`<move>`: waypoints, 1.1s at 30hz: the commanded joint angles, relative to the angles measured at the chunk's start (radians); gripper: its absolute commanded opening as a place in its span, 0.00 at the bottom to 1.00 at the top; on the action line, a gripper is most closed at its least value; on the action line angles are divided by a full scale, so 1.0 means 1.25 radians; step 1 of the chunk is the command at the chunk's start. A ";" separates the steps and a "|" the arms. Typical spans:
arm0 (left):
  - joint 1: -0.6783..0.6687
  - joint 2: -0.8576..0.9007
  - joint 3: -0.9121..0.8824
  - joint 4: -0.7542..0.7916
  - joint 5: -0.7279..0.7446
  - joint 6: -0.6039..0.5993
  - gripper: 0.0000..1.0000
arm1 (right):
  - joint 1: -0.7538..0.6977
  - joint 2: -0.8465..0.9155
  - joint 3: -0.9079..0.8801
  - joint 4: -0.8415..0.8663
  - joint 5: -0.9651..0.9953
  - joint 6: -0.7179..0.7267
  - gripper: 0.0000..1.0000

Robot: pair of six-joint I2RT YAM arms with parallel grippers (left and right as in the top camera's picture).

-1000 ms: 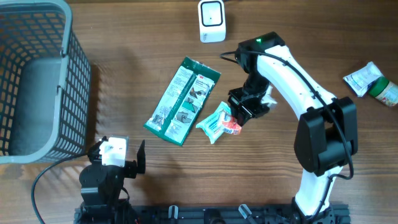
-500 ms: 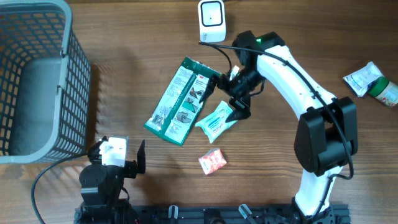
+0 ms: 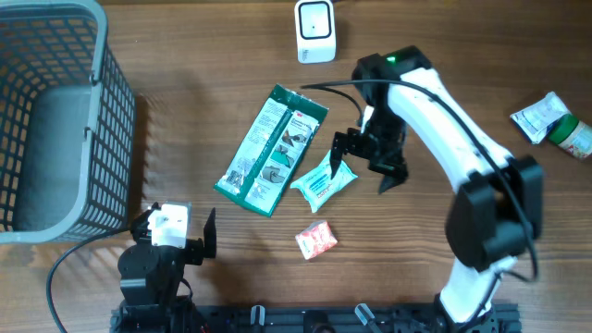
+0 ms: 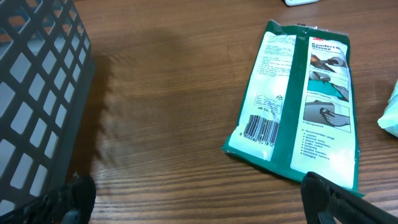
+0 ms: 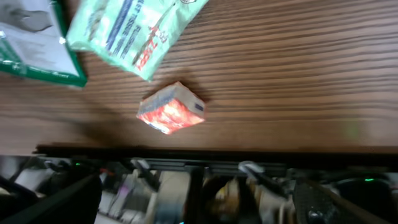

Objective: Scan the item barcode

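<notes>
The right gripper [image 3: 361, 171] has let go and now hangs wide open. The little red packet [image 3: 315, 240] it held a second ago lies on the table [image 3: 481, 55], well away from the scanner [image 3: 315, 30]. It will need picking up again, I think. The left gripper [image 3: 176, 231] waits open

Dark wood-grain table [image 3: 213, 46]

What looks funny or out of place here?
The red packet lies askew near the table's front edge, apart from the green pack. The right gripper hangs open, holding nothing.
</notes>
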 commanded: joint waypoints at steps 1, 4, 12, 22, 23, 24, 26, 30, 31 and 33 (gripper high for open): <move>-0.002 -0.005 -0.002 0.002 0.012 0.009 1.00 | 0.036 -0.226 0.005 -0.006 0.048 -0.032 1.00; -0.002 -0.005 -0.002 0.002 0.012 0.009 1.00 | 0.109 -0.434 0.005 -0.006 0.052 -0.020 1.00; -0.002 -0.005 -0.002 0.002 0.012 0.009 1.00 | 0.251 -0.795 -0.202 0.084 0.560 0.441 1.00; -0.002 -0.005 -0.002 0.002 0.012 0.009 1.00 | 0.250 -0.544 -0.601 0.645 0.306 0.178 1.00; -0.002 -0.005 -0.002 0.002 0.012 0.009 1.00 | 0.249 -0.488 -0.601 0.659 0.230 0.136 0.99; -0.002 -0.005 -0.002 0.002 0.012 0.009 1.00 | 0.248 -0.441 -0.598 0.662 0.184 0.117 0.97; -0.002 -0.005 -0.002 0.002 0.012 0.009 1.00 | 0.248 -0.343 -0.581 0.665 0.121 0.078 0.94; -0.002 -0.005 -0.002 0.002 0.012 0.009 1.00 | 0.240 -0.256 -0.568 0.675 0.012 0.018 0.83; -0.002 -0.005 -0.002 0.002 0.012 0.009 1.00 | 0.239 -0.250 -0.568 0.674 -0.005 0.008 0.82; -0.002 -0.005 -0.002 0.002 0.012 0.009 1.00 | 0.239 -0.242 -0.568 0.682 -0.050 -0.031 0.82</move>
